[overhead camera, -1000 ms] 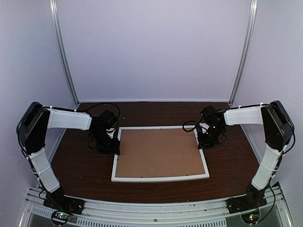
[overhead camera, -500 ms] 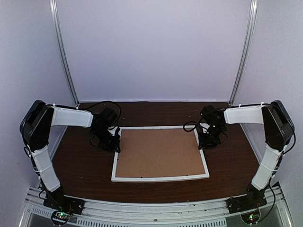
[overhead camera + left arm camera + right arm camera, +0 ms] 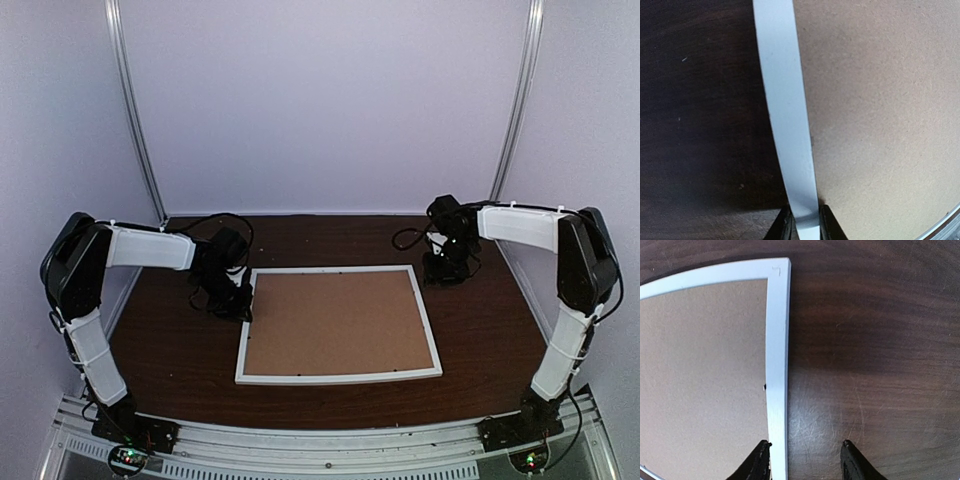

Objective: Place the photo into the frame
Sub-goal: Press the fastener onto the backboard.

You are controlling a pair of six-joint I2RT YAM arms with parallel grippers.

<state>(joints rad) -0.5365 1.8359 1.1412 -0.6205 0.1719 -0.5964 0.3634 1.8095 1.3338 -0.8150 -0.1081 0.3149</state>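
Desk (image 3: 180,350): left gripper (image 3: 804,221) clenched on frame (image 3: 785,100) left rail, right gripper (image 3: 805,460) released at frame's far-right corner; one-sided lift could tilt frame, dumping board (image 3: 335,320).

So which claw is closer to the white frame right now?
Left. The left claw pinches the left rail of the frame; the right claw is open over the right rail near the far corner, not gripping it.

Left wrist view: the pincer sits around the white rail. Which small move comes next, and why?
Probably open: the left pincer grips a rail of the thin white rectangular frame, while the right pincer stands open over the opposite rail.
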